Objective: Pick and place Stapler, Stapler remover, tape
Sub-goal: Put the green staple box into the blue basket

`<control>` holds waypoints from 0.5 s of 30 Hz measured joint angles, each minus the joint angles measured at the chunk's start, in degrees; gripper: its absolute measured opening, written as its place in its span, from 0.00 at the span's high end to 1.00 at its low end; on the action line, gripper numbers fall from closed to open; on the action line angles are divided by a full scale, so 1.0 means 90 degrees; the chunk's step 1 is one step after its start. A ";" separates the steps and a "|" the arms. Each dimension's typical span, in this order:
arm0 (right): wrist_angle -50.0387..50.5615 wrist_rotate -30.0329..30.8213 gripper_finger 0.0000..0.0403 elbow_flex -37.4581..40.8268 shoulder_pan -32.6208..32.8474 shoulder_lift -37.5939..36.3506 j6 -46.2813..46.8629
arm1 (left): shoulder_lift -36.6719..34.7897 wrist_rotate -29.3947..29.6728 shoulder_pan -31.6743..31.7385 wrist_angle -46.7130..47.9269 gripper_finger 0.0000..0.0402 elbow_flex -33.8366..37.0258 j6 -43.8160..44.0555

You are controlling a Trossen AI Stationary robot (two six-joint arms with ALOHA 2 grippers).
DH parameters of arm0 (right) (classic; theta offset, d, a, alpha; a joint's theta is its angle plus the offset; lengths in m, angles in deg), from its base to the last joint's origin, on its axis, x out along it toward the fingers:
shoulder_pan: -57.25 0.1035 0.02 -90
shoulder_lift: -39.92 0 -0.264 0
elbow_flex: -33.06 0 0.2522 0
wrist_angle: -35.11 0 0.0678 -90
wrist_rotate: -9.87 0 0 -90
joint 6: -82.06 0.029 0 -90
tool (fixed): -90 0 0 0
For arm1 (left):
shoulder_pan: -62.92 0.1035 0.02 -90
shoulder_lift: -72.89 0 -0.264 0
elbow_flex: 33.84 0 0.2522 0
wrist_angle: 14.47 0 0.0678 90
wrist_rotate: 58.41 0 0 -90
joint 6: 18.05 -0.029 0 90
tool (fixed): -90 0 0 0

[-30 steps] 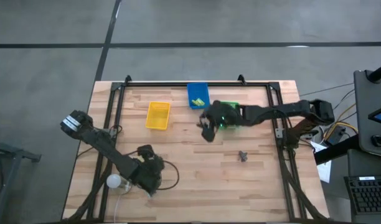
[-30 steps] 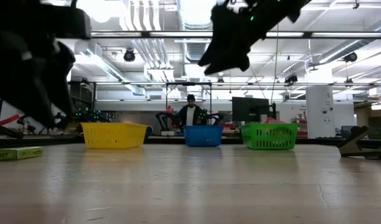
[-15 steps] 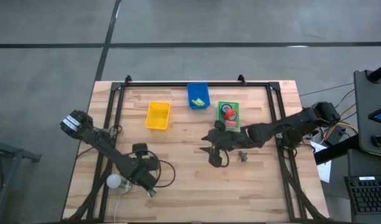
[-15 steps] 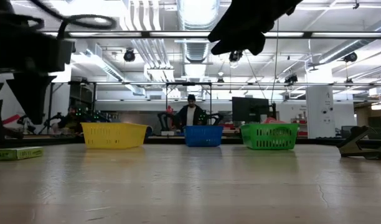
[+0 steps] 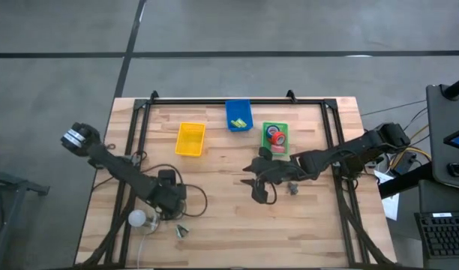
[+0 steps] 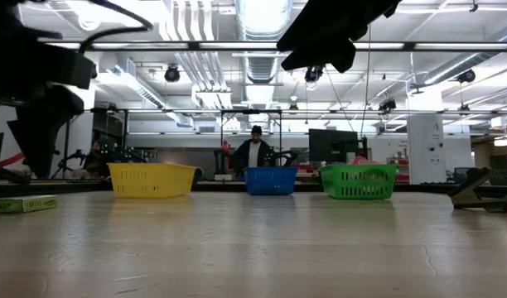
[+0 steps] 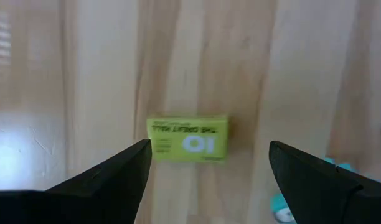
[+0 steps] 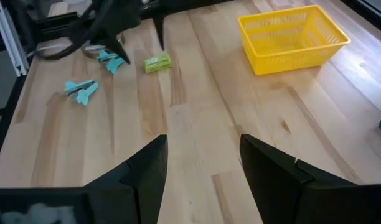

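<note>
Wooden slats carry a small green printed staple box (image 7: 187,139) lying flat near the table's near-left corner, directly below the left gripper (image 7: 206,177), whose fingers are spread wide and empty. Best bet: descend straight, straddle the box's short sides, then pinch. The right gripper (image 8: 200,165), open, hovers mid-table near the green basket (image 5: 264,127) holding tape rolls (image 5: 274,136).

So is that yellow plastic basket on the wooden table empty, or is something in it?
Empty. From above, the yellow plastic basket shows only its bare yellow floor, and the right wrist view looks inside it and finds nothing.
</note>
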 joint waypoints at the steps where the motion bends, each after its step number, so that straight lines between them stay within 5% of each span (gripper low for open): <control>1: -0.0003 -0.0002 0.52 0.0000 0.0002 0.0000 0.0000 | -0.0124 -0.0040 0.0082 -0.0076 0.19 0.0138 -0.0014; 15: -0.0035 0.0095 0.52 0.0100 0.0041 0.0002 0.0123 | -0.0686 -0.0203 0.0344 -0.0987 0.19 0.1096 0.0341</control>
